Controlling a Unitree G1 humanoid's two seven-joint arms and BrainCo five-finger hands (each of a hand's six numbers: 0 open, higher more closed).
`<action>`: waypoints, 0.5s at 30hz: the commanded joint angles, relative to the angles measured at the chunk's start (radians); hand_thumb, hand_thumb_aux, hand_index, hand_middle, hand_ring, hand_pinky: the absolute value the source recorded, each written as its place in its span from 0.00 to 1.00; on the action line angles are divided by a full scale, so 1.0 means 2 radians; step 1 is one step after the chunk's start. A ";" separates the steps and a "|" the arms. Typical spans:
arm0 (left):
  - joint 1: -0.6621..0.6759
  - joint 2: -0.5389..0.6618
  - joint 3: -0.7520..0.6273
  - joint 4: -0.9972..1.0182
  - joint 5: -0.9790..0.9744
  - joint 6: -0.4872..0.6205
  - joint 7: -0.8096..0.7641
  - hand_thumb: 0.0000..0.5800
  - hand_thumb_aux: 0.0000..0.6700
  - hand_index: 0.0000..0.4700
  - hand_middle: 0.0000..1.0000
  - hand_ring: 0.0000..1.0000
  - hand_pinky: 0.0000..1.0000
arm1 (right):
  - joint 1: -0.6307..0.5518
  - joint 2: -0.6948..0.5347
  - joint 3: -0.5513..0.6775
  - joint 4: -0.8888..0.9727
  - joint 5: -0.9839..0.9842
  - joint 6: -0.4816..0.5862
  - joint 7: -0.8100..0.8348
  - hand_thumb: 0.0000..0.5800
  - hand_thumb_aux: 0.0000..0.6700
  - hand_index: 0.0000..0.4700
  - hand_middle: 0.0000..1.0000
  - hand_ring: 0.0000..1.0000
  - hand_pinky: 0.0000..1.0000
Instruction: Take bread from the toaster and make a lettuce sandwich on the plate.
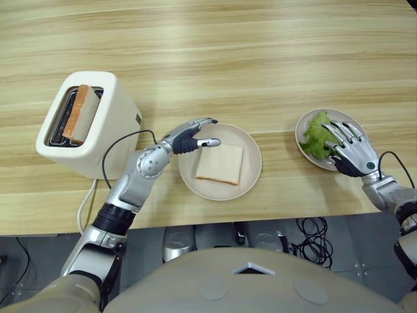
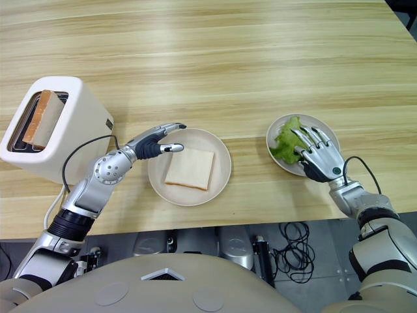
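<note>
At left, toaster: white, two-slot, standing near the front edge of the wooden table.
Bread in toaster: one browned slice upright in a slot, its top edge standing above the opening.
Plate: round, pale, at the middle of the front edge, well right of the toaster.
Slice on plate: a single white square lying flat near the plate's centre, with nothing on top.
Left hand: over the plate's left rim, fingers stretched out and apart, holding nothing; one fingertip lies just beside the slice's upper-left corner.
Small dish: round, to the right of the plate and apart from it.
Lettuce: green leaves heaped in the dish's left half.
Right hand: palm down over the dish, fingers spread and nearly straight, their tips lying on the lettuce, not closed around it.
Cord: white, dropping from the toaster over the table's front edge.
</note>
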State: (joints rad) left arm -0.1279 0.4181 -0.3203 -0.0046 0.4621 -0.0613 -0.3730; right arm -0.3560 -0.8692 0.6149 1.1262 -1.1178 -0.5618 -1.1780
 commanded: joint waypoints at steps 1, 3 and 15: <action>0.001 0.001 -0.006 0.013 0.005 -0.005 0.004 0.00 0.00 0.00 0.00 0.00 0.00 | -0.013 -0.009 0.001 -0.017 0.009 -0.011 0.000 1.00 1.00 0.98 0.84 0.84 0.84; 0.002 0.001 -0.003 0.013 0.004 -0.007 0.008 0.00 0.00 0.00 0.00 0.00 0.00 | -0.019 -0.016 -0.009 -0.037 0.022 -0.027 -0.001 1.00 1.00 0.98 1.00 1.00 1.00; 0.011 0.009 0.102 -0.047 -0.063 0.008 0.031 0.00 0.00 0.00 0.00 0.00 0.00 | -0.015 -0.029 -0.071 -0.308 0.060 -0.059 0.085 1.00 1.00 0.98 1.00 1.00 1.00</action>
State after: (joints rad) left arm -0.1163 0.4212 -0.1572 -0.0724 0.3637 -0.0612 -0.3206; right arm -0.3937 -0.9319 0.4909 0.5737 -1.0066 -0.6759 -1.0591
